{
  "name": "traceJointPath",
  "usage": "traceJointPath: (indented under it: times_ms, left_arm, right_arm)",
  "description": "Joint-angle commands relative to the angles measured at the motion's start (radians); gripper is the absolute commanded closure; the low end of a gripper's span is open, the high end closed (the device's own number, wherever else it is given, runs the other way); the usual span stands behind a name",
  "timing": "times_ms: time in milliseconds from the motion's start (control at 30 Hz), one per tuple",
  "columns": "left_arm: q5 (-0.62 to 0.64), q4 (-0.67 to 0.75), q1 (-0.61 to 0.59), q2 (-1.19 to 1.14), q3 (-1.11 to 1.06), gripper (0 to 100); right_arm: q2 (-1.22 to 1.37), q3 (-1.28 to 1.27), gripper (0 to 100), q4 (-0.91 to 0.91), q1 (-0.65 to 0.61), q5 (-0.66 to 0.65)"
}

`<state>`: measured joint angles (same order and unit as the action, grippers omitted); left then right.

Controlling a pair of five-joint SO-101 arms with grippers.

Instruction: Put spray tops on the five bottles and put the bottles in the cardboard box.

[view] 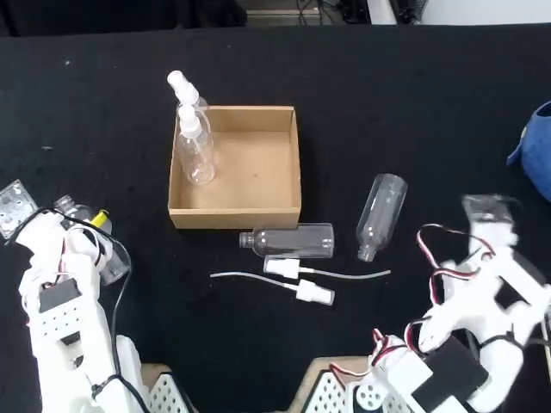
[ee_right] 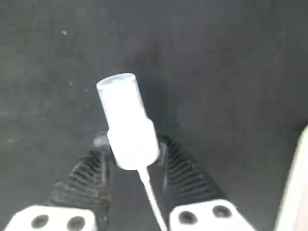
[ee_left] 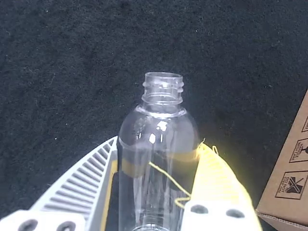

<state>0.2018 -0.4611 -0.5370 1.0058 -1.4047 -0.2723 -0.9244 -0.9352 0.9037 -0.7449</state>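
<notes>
My left gripper (ee_left: pixel 156 163) is shut on a clear bottle (ee_left: pixel 162 125) with an open, capless neck; it stands at the table's left front, near the bottle (view: pixel 84 225). My right gripper (ee_right: pixel 132 149) is shut on a white spray top (ee_right: pixel 126 122) whose tube hangs down between the fingers; it stands at the right front (view: pixel 486 209). The cardboard box (view: pixel 258 211) holds one capped bottle (view: pixel 196 148). A second capped bottle (view: pixel 183 90) lies at its far left corner. Two capless bottles (view: pixel 288 241) (view: pixel 380 215) lie in front of the box, with two spray tops (view: pixel 284 268) (view: pixel 314 293).
A blue object (view: pixel 535 159) sits at the right edge. A corner of the box (ee_left: pixel 288 183) is close beside my left gripper. The cloth (view: pixel 413 112) behind the box is bare.
</notes>
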Motion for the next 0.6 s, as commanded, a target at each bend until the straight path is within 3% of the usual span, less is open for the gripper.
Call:
traceJointPath:
  times_ms: [0, 133, 200, 267, 400, 567]
  left_arm:
    - [0.003, 0.011, -0.013, 0.015, 0.007, 97]
    - [0.003, 0.011, -0.015, 0.015, 0.007, 97]
    - [0.003, 0.011, -0.015, 0.015, 0.007, 97]
    - [0.003, 0.011, -0.015, 0.015, 0.007, 97]
    - [0.003, 0.011, -0.015, 0.015, 0.007, 97]
    - [0.003, 0.011, -0.015, 0.015, 0.007, 97]
  right_arm:
    - [-0.067, 0.071, 88.7, -0.14, 0.029, 0.072]
    - [-0.067, 0.071, 74.8, -0.149, -0.009, 0.071]
    - [-0.073, 0.071, 72.4, -0.149, -0.032, 0.071]
    - [-0.074, 0.084, 73.0, -0.149, -0.069, 0.063]
    - [-0.073, 0.101, 75.5, -0.15, -0.126, -0.078]
    - [-0.067, 0.079, 80.1, -0.149, -0.098, -0.264]
